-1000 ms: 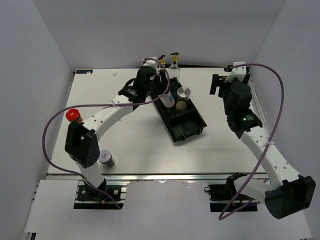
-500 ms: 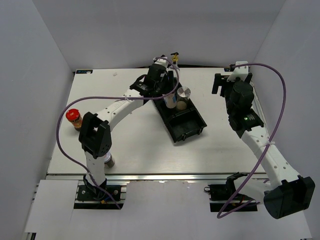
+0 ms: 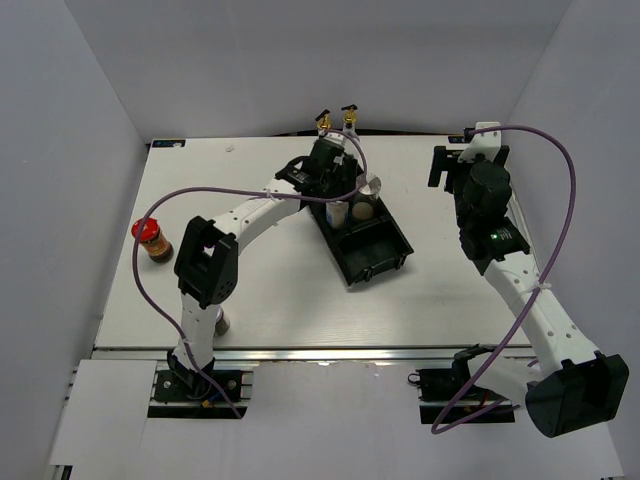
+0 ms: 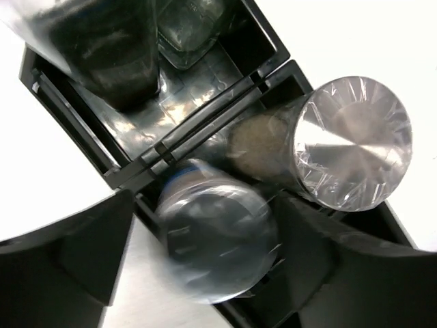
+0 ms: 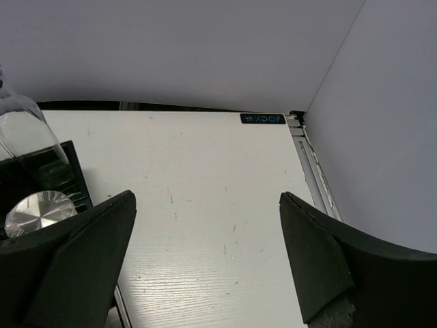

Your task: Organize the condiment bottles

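L claw (image 4: 206, 236) now over tray (image 4: 126, 167), jar (image 4: 217, 251) betw.

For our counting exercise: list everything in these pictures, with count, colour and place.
black three-compartment plastic tray: one, middle of the white table
tall clear glass bottles with gold pour spouts: two, clear, tray's far compartment
silver-lidded shaker jars: three, silver tops; two in tray's middle compartment, one at table's near-left edge
red-capped dark jar: one, table's left side
purple cables: two, one along each arm
left arm: white and black, over the tray; left jaws open astride one jar
right arm: same colours, right side; right jaws open, empty
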